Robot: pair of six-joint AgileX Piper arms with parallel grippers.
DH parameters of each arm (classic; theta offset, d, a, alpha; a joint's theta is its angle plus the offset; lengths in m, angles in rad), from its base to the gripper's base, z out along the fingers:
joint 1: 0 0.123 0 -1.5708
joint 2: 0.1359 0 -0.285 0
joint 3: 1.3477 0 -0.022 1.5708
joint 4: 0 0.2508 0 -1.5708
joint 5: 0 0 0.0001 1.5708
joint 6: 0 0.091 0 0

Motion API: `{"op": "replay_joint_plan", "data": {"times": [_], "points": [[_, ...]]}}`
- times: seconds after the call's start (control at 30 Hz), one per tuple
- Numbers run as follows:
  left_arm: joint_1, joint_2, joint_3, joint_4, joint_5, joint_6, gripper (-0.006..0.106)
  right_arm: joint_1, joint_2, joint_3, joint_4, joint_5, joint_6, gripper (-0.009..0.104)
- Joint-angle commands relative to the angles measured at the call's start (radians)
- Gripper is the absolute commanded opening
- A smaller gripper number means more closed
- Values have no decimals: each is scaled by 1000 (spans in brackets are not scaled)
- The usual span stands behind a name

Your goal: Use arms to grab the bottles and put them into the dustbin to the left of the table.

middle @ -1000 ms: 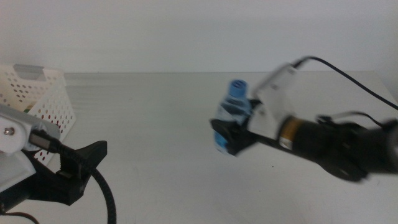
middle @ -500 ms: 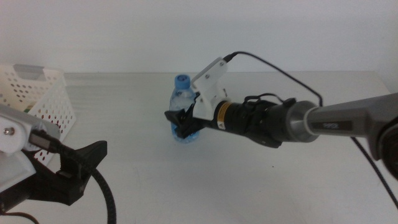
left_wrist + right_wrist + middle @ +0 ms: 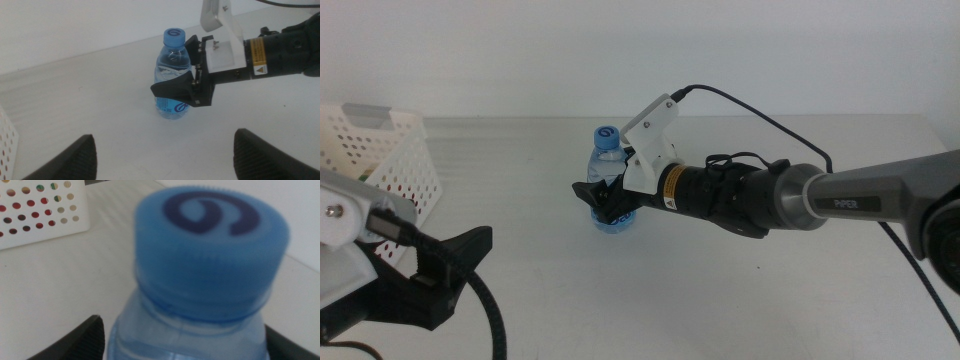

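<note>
The small clear water bottle (image 3: 609,180) stands upright on the off-white counter (image 3: 540,200), near its middle, well apart from the dustbin (image 3: 380,150) at the counter's left end. Its blue cap (image 3: 212,250) bears a dark swirl mark; a blue label band wraps the lower body, its print too small to read. My right end effector (image 3: 603,197) is releasing the bottle low on its body, black fingers (image 3: 175,90) opening around its sides. A yellow warning sticker (image 3: 258,50) sits on my right wrist, and the forearm (image 3: 860,200) reads "PIPER". My left end effector (image 3: 450,262) waits at the near left edge, its jaws spread wide and holding nothing. Red and green items show through the dustbin's holes.
</note>
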Motion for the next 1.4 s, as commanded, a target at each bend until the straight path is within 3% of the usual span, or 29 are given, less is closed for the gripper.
{"op": "replay_joint_plan", "data": {"times": [0.0, 0.4, 0.83, 1.0, 1.07, 1.17, 1.37], "points": [[-5, -4, -26, -1, -80, -17, 90, 2, -108, 2, 7, -69, 21, 87], [-5, -4, -26, -1, -80, -17, 90, -9, -489, 396, -18, -51, 25, 81], [-5, -4, -26, -1, -80, -17, 90, -9, -947, 638, -105, 211, 206, 80], [-5, -4, -26, -1, -80, -17, 90, -9, -1022, 686, -109, 227, 250, 77], [-5, -4, -26, -1, -80, -17, 90, -9, -1055, 711, -51, 245, 241, 77], [-5, -4, -26, -1, -80, -17, 90, 10, -1103, 745, 109, 294, 134, 77], [-5, -4, -26, -1, -80, -17, 90, 60, -1152, 766, 474, 360, -350, 77]]}}
